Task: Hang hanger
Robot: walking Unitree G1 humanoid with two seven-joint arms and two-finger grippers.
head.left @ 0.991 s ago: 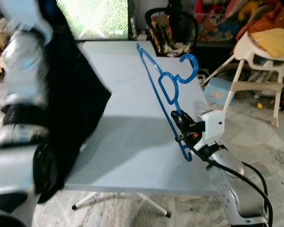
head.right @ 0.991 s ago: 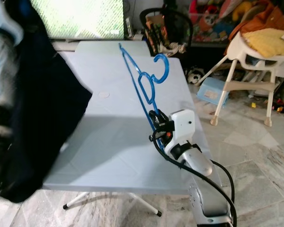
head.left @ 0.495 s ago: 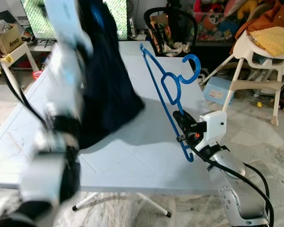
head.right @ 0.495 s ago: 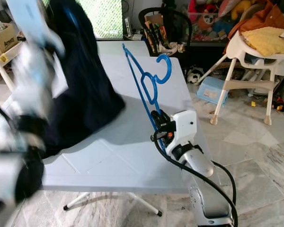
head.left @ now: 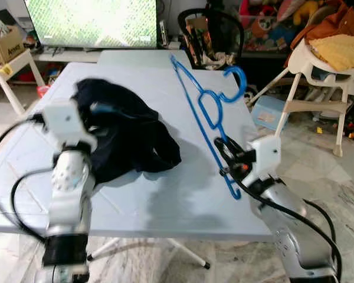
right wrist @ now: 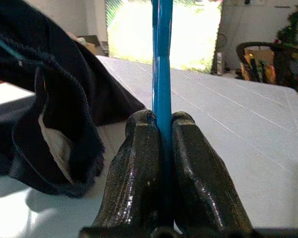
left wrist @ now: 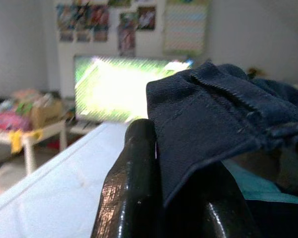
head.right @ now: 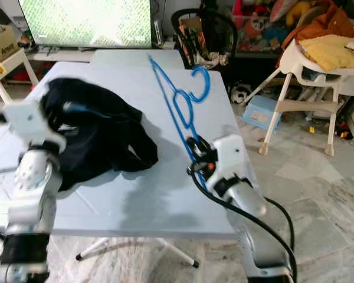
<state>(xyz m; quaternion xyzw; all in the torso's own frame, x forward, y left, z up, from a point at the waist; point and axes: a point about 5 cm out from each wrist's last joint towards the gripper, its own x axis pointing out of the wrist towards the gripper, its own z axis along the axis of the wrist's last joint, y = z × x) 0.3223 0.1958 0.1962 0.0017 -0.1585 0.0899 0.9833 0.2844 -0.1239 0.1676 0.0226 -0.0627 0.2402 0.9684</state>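
Note:
A blue plastic hanger (head.left: 207,106) stands tilted above the right side of the pale blue table (head.left: 183,200), hook pointing right. My right gripper (head.left: 223,154) is shut on its sloping shoulder, seen close between the fingers (right wrist: 139,163). A dark navy garment (head.left: 130,138) lies crumpled on the table's left half. My left gripper (head.left: 94,109) is shut on a hem of that garment (left wrist: 223,129), low over the table, with the fabric draped over the fingers (left wrist: 134,183).
A television (head.left: 91,22) stands behind the table. A black chair (head.left: 215,32) sits at the far edge. A white high chair (head.left: 327,71) with yellow cloth stands to the right, a blue box (head.left: 271,112) on the marble floor beside it. A small white side table (head.left: 9,68) sits at left.
My left arm has swung down from high over the table, and the garment it held up now lies in a heap on the tabletop. The right gripper and hanger have barely moved.

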